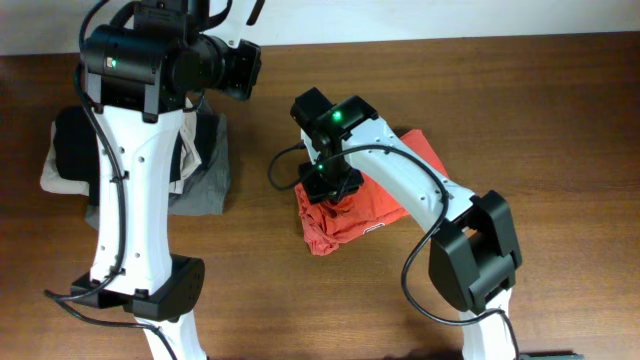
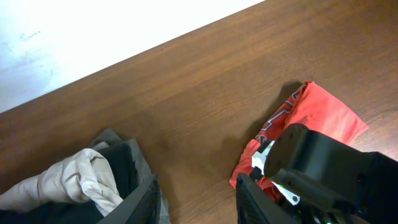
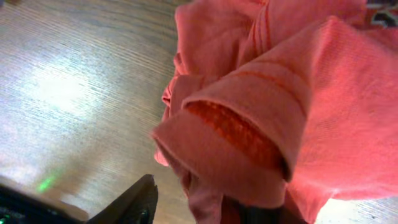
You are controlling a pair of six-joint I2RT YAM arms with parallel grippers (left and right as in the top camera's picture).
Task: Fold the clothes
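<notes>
The clothes, a red-orange T-shirt (image 1: 345, 218), lie bunched on the wooden table near its middle, with one flat part (image 1: 425, 150) reaching toward the back right. My right gripper (image 1: 330, 190) sits low on the bunched left end. In the right wrist view the shirt (image 3: 298, 106) hangs in thick folds close to the lens. One dark finger (image 3: 134, 205) stands apart from the cloth, and the other is hidden behind the fabric, so the jaws are open. My left gripper (image 2: 196, 190) hovers open over bare wood at the back, left of the shirt (image 2: 326, 109), holding nothing.
A pile of folded garments (image 1: 70, 150), black, beige and grey, lies at the left under my left arm; its beige piece (image 2: 74, 180) shows beside the left finger. The right arm's black wrist (image 2: 329, 174) lies over the shirt. A white wall (image 2: 93, 31) borders the table's far edge.
</notes>
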